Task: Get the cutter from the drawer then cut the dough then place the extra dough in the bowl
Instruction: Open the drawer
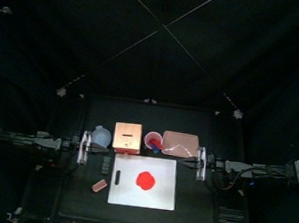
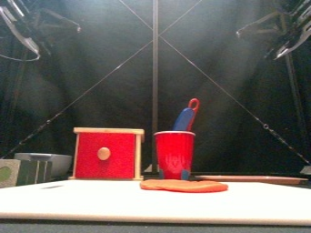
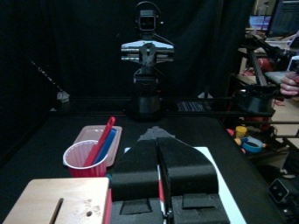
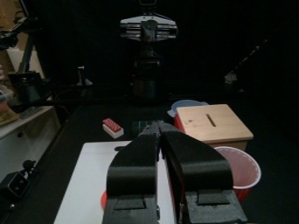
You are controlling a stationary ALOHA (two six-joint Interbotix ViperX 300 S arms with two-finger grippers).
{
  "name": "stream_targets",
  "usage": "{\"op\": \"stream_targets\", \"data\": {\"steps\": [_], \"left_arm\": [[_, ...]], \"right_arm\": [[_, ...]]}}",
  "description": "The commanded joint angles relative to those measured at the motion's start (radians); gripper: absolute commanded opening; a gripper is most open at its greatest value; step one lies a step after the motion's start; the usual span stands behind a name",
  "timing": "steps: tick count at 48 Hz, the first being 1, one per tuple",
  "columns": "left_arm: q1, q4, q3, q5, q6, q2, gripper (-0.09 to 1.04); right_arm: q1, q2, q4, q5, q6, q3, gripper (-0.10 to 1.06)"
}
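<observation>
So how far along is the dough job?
Nothing looks done yet. The pale wooden box has its red drawer front closed, with no cutter in view. The flat red dough disc lies whole on the white cutting board, and the blue-grey bowl shows no dough. Nothing is in hand: the left gripper and right gripper are shut on nothing, out at the sides. Left: open drawer, fetch cutter, cut, bowl the extra.
</observation>
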Motion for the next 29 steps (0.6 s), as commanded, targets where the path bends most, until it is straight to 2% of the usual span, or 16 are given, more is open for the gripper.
{"op": "stream_targets", "data": {"steps": [1, 7, 17, 20, 29], "left_arm": [[-0.009, -0.018, -0.015, -0.032, -0.017, 0.032, -0.07], [-0.014, -0.12, -0.011, -0.048, -0.049, 0.069, 0.0], [-0.014, -0.299, 0.006, -0.055, -0.061, 0.133, 0.13], [-0.017, -0.353, 0.014, -0.057, -0.063, 0.143, 0.19], [-0.041, -0.568, 0.032, -0.054, -0.063, 0.16, 0.48]], "right_arm": [[-0.009, 0.029, 0.023, -0.015, 0.012, -0.037, -0.02], [-0.051, 0.11, 0.04, -0.041, 0.014, -0.089, 0.04], [-0.114, 0.316, 0.021, -0.069, 0.014, -0.239, 0.05], [-0.126, 0.377, 0.021, -0.069, 0.008, -0.288, 0.05], [-0.167, 0.58, 0.021, -0.071, 0.014, -0.434, 0.05]]}}
